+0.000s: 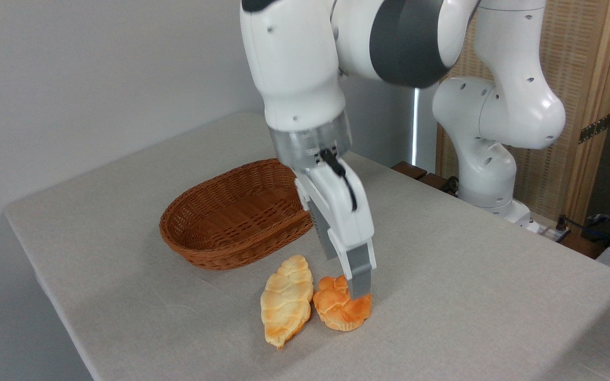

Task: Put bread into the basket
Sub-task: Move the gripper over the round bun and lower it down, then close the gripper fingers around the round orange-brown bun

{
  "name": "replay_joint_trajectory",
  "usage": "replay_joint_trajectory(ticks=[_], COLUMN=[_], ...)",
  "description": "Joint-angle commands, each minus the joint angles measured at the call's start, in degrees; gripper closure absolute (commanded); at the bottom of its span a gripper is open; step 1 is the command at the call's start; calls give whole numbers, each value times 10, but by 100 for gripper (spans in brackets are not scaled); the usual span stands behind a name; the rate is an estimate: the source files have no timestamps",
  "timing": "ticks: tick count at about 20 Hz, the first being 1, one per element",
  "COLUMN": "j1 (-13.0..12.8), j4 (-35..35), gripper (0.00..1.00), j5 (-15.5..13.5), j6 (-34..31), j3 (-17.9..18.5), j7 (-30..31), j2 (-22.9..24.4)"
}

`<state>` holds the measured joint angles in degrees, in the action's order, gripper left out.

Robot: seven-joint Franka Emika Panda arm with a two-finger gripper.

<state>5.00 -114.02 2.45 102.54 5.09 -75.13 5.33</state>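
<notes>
Gripper: gripper [357, 292] points down onto the top of the bread; one grey finger [360, 275] shows at the bun's right part, the other is behind it, and the jaws are open, not closed on the bun.
Count: one bun, one loaf, one basket, one robot arm.
Bread: bread [339, 307] is a small, roundish, orange-brown bun with a knotted, braided top and a paler patch on the crown; it lies on the table near the front edge.
Loaf: pale yellow leaf-shaped loaf [285, 301] lies just left of the bun, touching or nearly touching it, its long axis running front to back.
Basket: oval reddish-brown wicker basket [231, 225] stands behind and left of both, holding nothing, near the loaf's far tip but apart from it.
Table: grey cloth-covered table [469, 275] carries all three.
</notes>
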Motion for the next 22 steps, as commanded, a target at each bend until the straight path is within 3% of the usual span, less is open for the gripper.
replay_joint_trajectory(ticks=[1,4,8,13,19,20,22], j1=[-4,-6,-10,-36,-37,-37,-36], j4=[-40,-61,-89,-90,-92,-91,-91], gripper=[0,0,0,0,0,6,36], j5=[4,4,4,4,5,5,6], j6=[13,20,76,80,101,101,103], j3=[0,-2,-3,-3,-3,-3,-2], j7=[-86,-120,-123,-123,-123,-123,-123], j2=[13,10,6,-22,-30,-30,-30])
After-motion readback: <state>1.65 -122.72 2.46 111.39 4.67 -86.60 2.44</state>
